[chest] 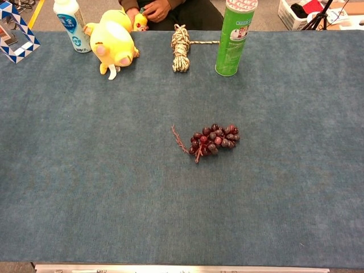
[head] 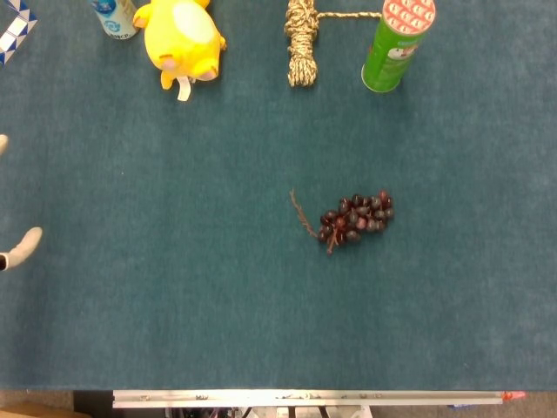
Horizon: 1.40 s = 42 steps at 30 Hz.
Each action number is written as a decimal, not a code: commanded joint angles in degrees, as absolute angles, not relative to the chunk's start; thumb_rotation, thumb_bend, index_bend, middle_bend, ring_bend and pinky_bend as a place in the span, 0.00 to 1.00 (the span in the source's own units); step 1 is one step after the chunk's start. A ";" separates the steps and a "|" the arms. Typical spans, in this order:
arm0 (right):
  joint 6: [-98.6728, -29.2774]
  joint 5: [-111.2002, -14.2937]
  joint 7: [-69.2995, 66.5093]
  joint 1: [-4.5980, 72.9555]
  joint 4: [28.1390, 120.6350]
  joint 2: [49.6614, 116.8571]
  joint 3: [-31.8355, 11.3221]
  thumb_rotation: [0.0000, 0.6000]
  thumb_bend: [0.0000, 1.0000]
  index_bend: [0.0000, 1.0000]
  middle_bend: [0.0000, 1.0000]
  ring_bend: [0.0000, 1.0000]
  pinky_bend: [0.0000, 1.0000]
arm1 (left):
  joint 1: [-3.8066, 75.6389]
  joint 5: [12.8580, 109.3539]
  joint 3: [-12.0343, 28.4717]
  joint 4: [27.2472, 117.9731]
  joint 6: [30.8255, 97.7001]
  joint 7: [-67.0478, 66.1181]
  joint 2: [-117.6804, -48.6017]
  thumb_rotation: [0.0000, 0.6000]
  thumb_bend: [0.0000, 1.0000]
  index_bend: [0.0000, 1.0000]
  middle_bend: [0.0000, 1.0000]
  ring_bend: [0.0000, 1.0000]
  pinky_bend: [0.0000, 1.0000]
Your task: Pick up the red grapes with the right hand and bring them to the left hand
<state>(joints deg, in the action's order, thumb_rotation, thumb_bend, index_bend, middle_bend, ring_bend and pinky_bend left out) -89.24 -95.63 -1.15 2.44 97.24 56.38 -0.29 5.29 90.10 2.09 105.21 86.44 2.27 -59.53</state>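
Note:
A bunch of dark red grapes (head: 356, 218) lies on the blue-green tablecloth, a little right of the middle, with its thin stem pointing left; the chest view shows the same grapes (chest: 214, 139) mid-table. Of my left hand (head: 17, 248) only two pale fingertips show at the left edge of the head view, far from the grapes. One fingertip (head: 26, 240) is lower and the other sits higher up at the edge; they are wide apart with nothing between them. My right hand appears in neither view.
Along the far edge stand a white bottle (chest: 69, 24), a yellow plush toy (chest: 112, 41), a coiled rope (chest: 181, 46) and a green can (chest: 234, 37). A blue-white patterned object (chest: 16, 31) is at the far left corner. A person's hands (chest: 154, 9) hold a small toy behind the table.

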 commanded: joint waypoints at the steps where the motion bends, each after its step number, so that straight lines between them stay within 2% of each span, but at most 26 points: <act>1: -89.07 -96.30 -1.02 2.80 97.69 56.04 -0.24 1.00 0.36 0.43 0.52 0.41 0.53 | 5.92 91.65 2.03 105.19 86.36 2.52 -59.51 1.00 0.21 0.00 0.00 0.00 0.00; 5: -88.85 -97.20 -0.61 3.31 98.20 55.78 -0.28 1.00 0.36 0.44 0.55 0.42 0.53 | 6.52 92.67 2.04 105.64 86.12 2.89 -59.73 1.00 0.21 0.00 0.00 0.00 0.00; 11: -88.57 -98.32 -0.18 4.00 98.62 55.78 -0.36 1.00 0.36 0.59 0.66 0.53 0.56 | 6.88 93.43 1.81 105.73 85.87 2.31 -60.06 1.00 0.21 0.00 0.00 0.00 0.00; 17: -87.44 -100.22 1.35 5.72 98.79 56.03 -0.72 1.00 0.15 0.64 0.71 0.59 0.60 | 6.63 93.35 1.63 106.16 86.36 2.17 -59.99 1.00 0.21 0.00 0.00 0.00 0.00; 22: -87.79 -99.60 1.14 6.49 98.04 56.46 -1.88 1.00 0.09 0.72 0.76 0.66 0.64 | 6.49 93.13 1.53 106.13 86.55 2.27 -59.81 1.00 0.21 0.00 0.00 0.00 0.00; 25: -88.06 -99.18 0.64 6.80 98.09 56.55 -2.40 1.00 0.09 0.75 0.78 0.69 0.66 | 6.49 93.04 1.52 106.05 86.59 2.45 -59.80 1.00 0.21 0.00 0.00 0.00 0.00; 27: -88.77 -100.15 0.42 7.04 97.66 57.14 -2.56 1.00 0.09 0.83 0.83 0.74 0.71 | 6.56 93.02 1.50 105.93 86.51 2.56 -59.85 1.00 0.21 0.00 0.00 0.00 0.00; 28: -88.93 -100.61 0.39 7.17 97.44 57.43 -2.52 1.00 0.11 0.89 0.86 0.78 0.75 | 6.64 93.03 1.53 105.93 86.45 2.67 -59.91 1.00 0.21 0.00 0.00 0.00 0.00; 30: -88.41 -101.65 -0.25 7.70 97.36 57.81 -2.07 1.00 0.24 0.97 0.91 0.85 0.83 | 7.03 93.02 1.59 106.24 85.94 3.38 -59.98 1.00 0.21 0.00 0.00 0.00 0.00; 32: -87.43 -102.48 -1.05 8.39 97.73 57.99 -1.61 1.00 0.45 1.00 0.97 0.92 0.93 | 7.58 93.19 1.55 106.66 85.12 4.49 -59.86 1.00 0.21 0.00 0.00 0.00 0.00; 35: -85.74 -104.69 -0.74 10.08 98.02 58.96 -1.19 1.00 0.64 1.00 1.00 1.00 1.00 | 8.90 93.57 1.87 107.05 83.74 6.69 -59.81 1.00 0.21 0.00 0.00 0.00 0.00; 38: -83.91 -106.15 0.03 11.67 98.72 59.85 -1.00 1.00 0.72 1.00 1.00 1.00 1.00 | 9.96 94.63 2.28 106.75 83.43 9.06 -60.50 1.00 0.21 0.00 0.00 0.00 0.00; 42: -80.87 -107.67 1.56 14.25 100.22 61.11 -1.07 1.00 0.77 1.00 1.00 1.00 1.00 | 11.49 96.26 2.26 106.30 82.62 13.15 -61.66 1.00 0.21 0.00 0.00 0.00 0.00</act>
<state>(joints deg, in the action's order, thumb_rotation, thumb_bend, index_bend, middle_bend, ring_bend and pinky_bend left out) -81.96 -106.94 0.82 13.24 99.51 60.44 -1.11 10.58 95.34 2.19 106.52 83.18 11.45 -60.96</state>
